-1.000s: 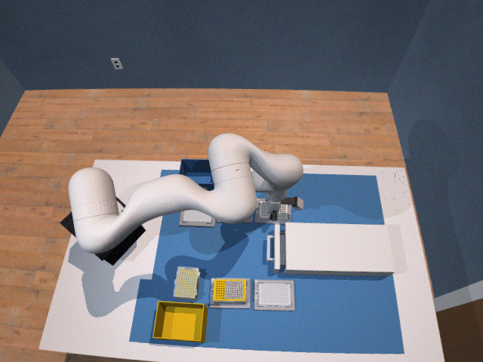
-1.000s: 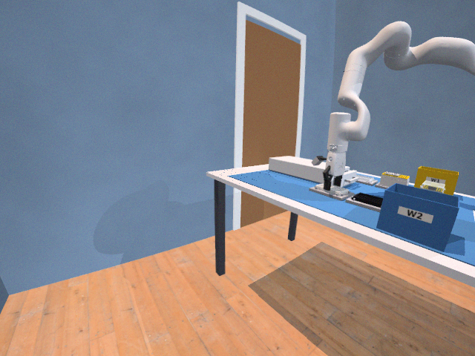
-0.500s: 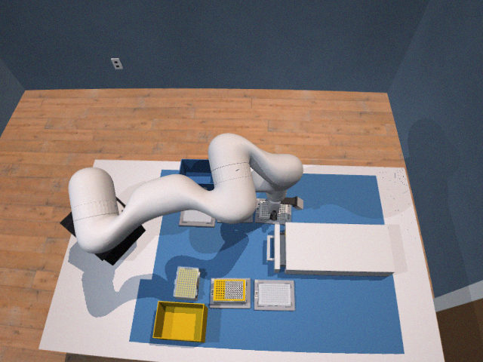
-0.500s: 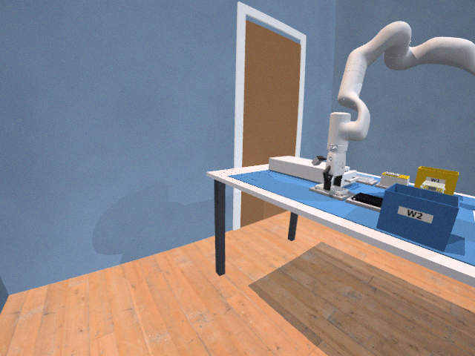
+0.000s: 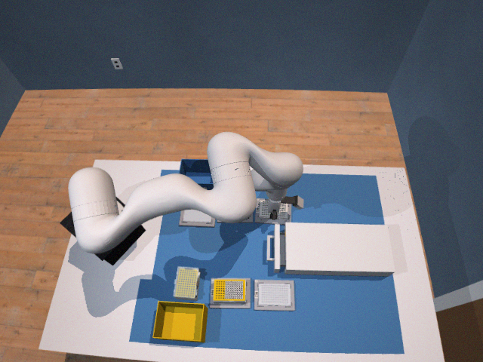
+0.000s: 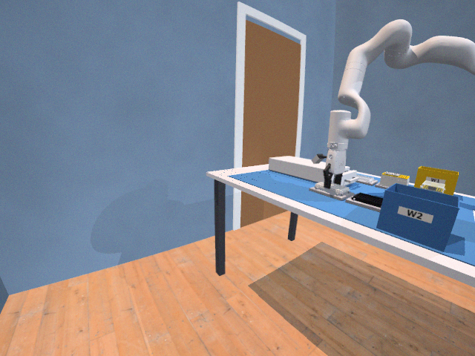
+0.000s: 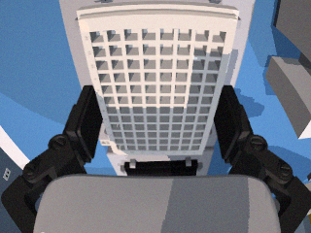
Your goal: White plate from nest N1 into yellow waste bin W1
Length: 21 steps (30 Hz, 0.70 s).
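My gripper (image 7: 157, 100) points straight down, with its black fingers pressed on the plate's two long sides. It is shut on the plate. In the overhead view the gripper (image 5: 273, 213) is just behind the cooler's drawer end. In the side view the gripper (image 6: 330, 179) stands low on the nest (image 6: 332, 190). The yellow bin W1 (image 5: 179, 321) stands upright and empty at the front left of the mat. It also shows in the side view (image 6: 437, 179).
The white cooler (image 5: 338, 247) with its drawer handle (image 5: 271, 247) lies right in front of the gripper. The blue bin W2 (image 5: 196, 170) stands at the back. A tip box (image 5: 186, 282), a pale yellow plate (image 5: 230, 291) and another white plate (image 5: 274, 294) lie near W1.
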Available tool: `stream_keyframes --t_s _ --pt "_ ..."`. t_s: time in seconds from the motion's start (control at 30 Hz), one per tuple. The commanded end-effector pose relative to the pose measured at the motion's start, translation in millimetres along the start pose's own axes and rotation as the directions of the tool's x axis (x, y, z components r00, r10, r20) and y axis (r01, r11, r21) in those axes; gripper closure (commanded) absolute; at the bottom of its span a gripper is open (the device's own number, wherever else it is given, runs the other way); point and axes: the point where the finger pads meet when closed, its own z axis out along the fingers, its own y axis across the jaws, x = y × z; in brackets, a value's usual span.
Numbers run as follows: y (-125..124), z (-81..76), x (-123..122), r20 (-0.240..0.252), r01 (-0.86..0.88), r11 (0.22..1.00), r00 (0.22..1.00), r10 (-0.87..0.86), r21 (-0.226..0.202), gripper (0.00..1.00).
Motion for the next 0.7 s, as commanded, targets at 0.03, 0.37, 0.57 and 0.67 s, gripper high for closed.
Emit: stream_keyframes --t_s 0.03,0.37,0.57,0.67 --pt "-0.3 -3.5 0.9 -0.001 0.0 1.0 1.0 0.0 0.001 1.0" --pt "-0.3 -10.2 0.9 -0.001 0.0 1.0 1.0 0.0 0.001 1.0" --pt "-0.3 -12.1 0.9 -0.001 0.0 1.0 1.0 0.0 0.001 1.0" --pt "-0.3 -12.2 0.9 -0.001 0.0 1.0 1.0 0.0 0.001 1.0"
